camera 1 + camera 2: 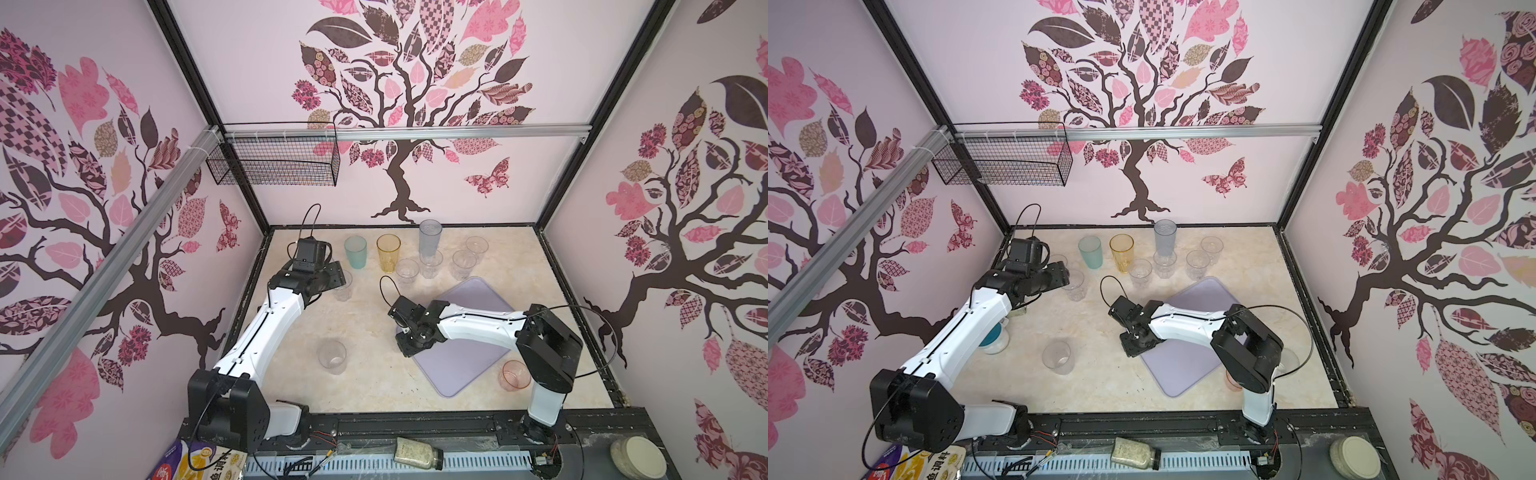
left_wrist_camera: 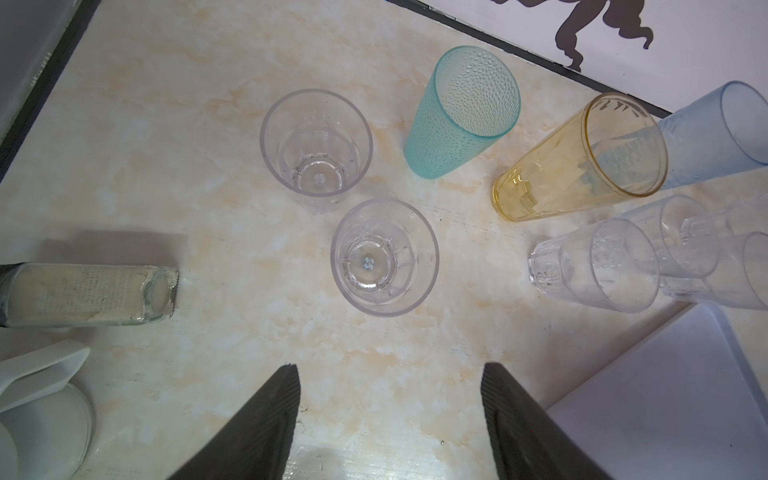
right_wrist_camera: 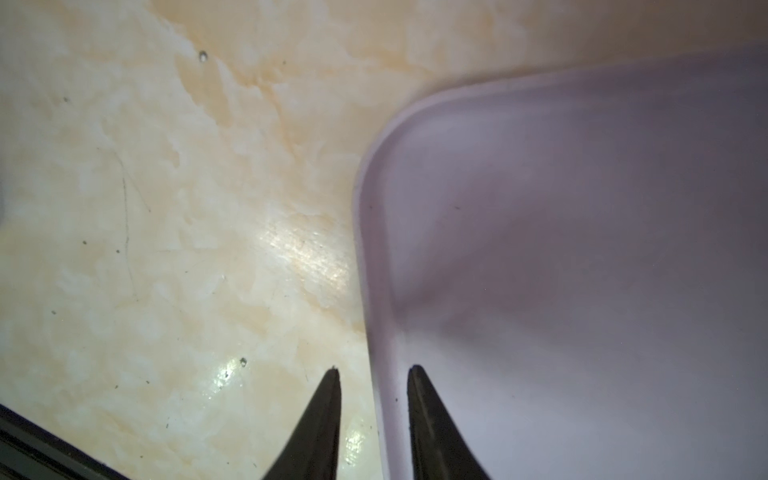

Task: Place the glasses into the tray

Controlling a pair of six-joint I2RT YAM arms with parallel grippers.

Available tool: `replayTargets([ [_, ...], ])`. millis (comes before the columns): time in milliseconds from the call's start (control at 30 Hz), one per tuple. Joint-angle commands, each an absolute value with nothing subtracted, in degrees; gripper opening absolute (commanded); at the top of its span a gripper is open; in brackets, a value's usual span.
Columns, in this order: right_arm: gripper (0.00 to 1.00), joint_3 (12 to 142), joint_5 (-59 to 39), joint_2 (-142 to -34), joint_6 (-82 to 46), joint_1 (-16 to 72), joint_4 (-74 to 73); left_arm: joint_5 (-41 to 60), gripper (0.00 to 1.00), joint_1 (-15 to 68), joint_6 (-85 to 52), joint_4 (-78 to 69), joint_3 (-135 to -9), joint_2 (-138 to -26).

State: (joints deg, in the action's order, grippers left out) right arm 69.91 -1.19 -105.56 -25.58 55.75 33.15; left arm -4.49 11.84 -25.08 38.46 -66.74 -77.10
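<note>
front rail: capped bottle (image 1: 417, 454) with grainy stuff in it, lying on its side. There's a round jar (image 1: 638, 457) with a pale lid at the right end and a snack bag (image 1: 199, 461) at the left.
pink glass: short pink glass (image 1: 515, 375), upright on the bench (image 1: 374, 386), just beside the tray's near right edge and right by the right arm's base.
lone clear glass: lone clear glass (image 1: 332, 356), upright at the near left of the bench, well apart from the rest.
tray: lavender tray (image 1: 461, 365), flat on the right half of the bench and turned cornerwise. Every glass I can see stands outside it.
right claw: right claw (image 3: 374, 369) is down low at the tray's left corner. Its fingers are drawn close with a slim gap, one over the bench and one over the tray, rim between them. It's not pinching the rim.
left claw: left claw (image 2: 390, 368) is spread wide with nothing in it, hanging over the back left of the bench. A short clear glass (image 2: 384, 257) sits just ahead of its fingers, with a second clear glass (image 2: 316, 143) close beside that.
back row: teal glass (image 1: 355, 252), amber glass (image 1: 388, 252) and blue-grey glass (image 1: 430, 237), all tall and upright near the back wall.
back right: cluster of short clear glasses (image 1: 463, 264) between the tall ones and the tray's far corner.
</note>
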Motion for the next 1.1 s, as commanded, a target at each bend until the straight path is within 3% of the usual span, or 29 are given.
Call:
replayTargets([
  [0,0.26,71.88,-2.12,-108.63,-25.22,56.38,32.98,-4.82,0.74,11.91,-24.68,38.09,-67.92,-77.01],
  [433,0.08,73.15,3.05,-111.53,-28.23,56.16,31.77,-3.95,0.74,12.16,-24.61,38.27,-68.75,-77.52],
  [1067,0.03,79.35,5.55,-114.5,-29.26,49.88,26.97,-8.7,0.74,14.55,-24.09,39.6,-70.74,-76.85],
])
